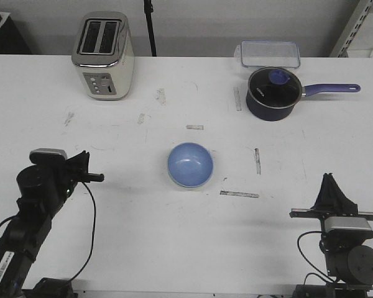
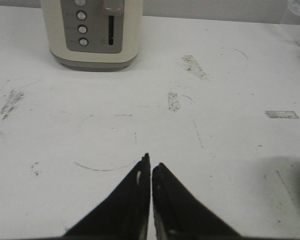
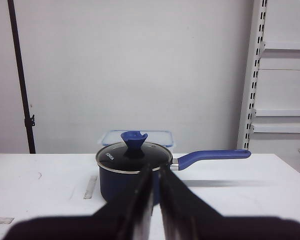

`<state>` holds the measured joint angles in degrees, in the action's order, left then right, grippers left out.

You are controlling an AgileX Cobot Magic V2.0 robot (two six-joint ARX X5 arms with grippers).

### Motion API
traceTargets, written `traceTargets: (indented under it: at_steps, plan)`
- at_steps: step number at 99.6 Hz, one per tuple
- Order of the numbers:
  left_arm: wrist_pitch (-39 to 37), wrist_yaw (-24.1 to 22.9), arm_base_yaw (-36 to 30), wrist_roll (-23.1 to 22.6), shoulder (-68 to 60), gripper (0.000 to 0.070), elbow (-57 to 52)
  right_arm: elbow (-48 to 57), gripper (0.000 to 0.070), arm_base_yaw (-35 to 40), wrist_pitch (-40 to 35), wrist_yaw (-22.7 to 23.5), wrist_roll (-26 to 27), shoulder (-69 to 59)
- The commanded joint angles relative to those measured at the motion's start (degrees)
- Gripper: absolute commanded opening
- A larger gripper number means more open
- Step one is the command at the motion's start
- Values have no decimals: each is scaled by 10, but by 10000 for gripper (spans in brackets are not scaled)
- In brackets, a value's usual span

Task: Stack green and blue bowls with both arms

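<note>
Front view: glossy periwinkle-blue round bowl [image 1: 190, 164] mid-table; lid lettering on navy saucepan [image 3: 131, 170] unreadable; left gripper [image 2: 151, 167] and right gripper [image 3: 155, 172] nearly closed, empty.

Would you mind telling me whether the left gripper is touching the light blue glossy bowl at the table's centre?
Apart. The front view shows the left gripper well to the side of the light blue glossy bowl, with bare white table between them.

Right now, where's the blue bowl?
In the front view the blue bowl sits near the table's centre, between the two arms, in front of and to the left of the saucepan; neither hand touches it.
</note>
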<state>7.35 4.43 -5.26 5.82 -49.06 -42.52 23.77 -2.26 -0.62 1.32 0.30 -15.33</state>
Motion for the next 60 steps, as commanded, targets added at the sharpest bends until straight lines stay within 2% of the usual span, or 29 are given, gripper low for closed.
traceTargets:
  at_steps: [1, 28, 60]
  plan:
    - [-15, 0, 7, -11, 21, 0, 19, -1, 15, 0, 6, -1, 3, 0]
    - [-79, -2, 12, -11, 150, 0, 150, -1, 15, 0, 6, 0, 3, 0]
    - [-31, -4, 12, -11, 276, 1, 182, -1, 15, 0, 6, -1, 3, 0]
